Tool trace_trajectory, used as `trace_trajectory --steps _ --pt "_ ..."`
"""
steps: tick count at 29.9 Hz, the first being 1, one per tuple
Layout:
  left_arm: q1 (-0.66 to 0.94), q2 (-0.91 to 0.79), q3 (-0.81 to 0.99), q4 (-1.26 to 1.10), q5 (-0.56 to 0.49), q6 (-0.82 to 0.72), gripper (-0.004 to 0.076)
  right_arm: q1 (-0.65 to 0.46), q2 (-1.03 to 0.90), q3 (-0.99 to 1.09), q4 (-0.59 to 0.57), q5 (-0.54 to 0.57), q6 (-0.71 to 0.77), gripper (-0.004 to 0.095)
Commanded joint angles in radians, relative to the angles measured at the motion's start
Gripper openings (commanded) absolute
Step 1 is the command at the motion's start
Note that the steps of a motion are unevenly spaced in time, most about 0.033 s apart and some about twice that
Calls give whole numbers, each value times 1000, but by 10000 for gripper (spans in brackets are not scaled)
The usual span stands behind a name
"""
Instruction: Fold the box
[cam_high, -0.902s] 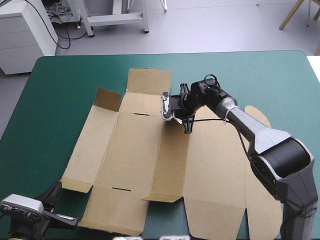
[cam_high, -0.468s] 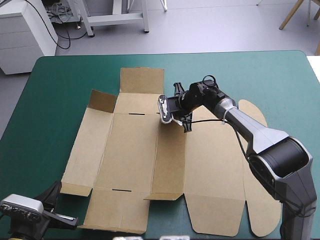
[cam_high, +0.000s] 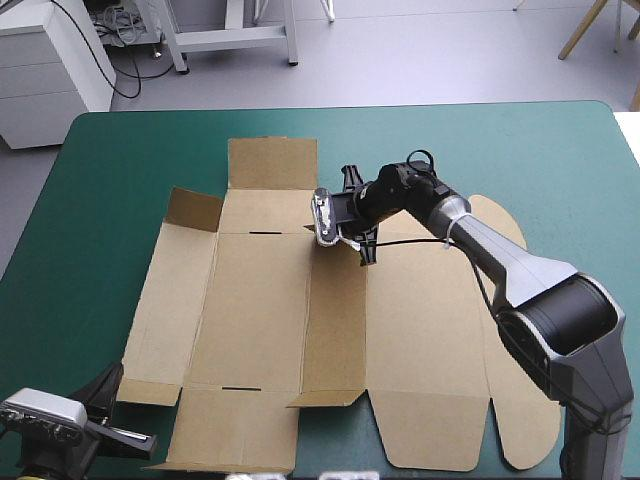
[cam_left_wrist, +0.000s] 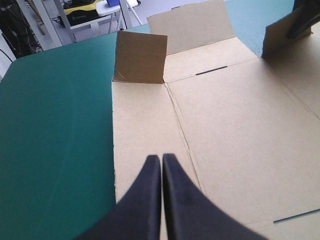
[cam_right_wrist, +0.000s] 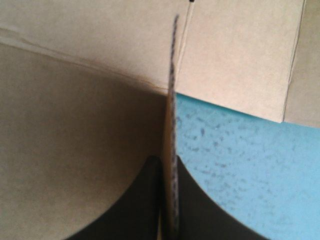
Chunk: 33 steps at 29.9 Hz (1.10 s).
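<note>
The brown box (cam_high: 260, 300) lies opened out as a cut sheet across the middle of the teal-green table (cam_high: 560, 160). My right gripper (cam_high: 358, 222) is at the sheet's far middle, shut on a small flap that stands on edge. In the right wrist view that board edge (cam_right_wrist: 172, 90) runs thin between the fingers of the right gripper (cam_right_wrist: 169, 167). One far-left corner flap (cam_high: 193, 208) stands raised, also seen as the raised flap (cam_left_wrist: 141, 57) in the left wrist view. My left gripper (cam_high: 112, 378) hovers shut by the sheet's near-left corner, and the left gripper (cam_left_wrist: 161, 160) holds nothing.
A far flap (cam_high: 270, 163) stands tilted up toward the table's far edge. Rounded tabs (cam_high: 500, 215) of the sheet reach toward the right side. Bare teal-green cover (cam_high: 90, 200) shows left of the sheet and along the far right.
My right gripper has moved left with the flap in it, dragging the whole sheet leftward across the table. The left arm has stayed still.
</note>
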Motion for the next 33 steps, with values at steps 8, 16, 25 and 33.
trace_trajectory --steps 8,16,25,33 --pt "0 -12 -21 19 -76 -51 -10 2 -96 -33 73 -49 3 787" --pt "0 -12 -21 19 -76 -51 -10 2 -241 -33 72 -32 111 854" --pt "0 -12 -21 19 -78 -51 -10 2 -390 -33 -27 81 354 632" --pt "0 -12 -21 23 -78 -54 -10 2 -432 -33 -58 137 583 -1"
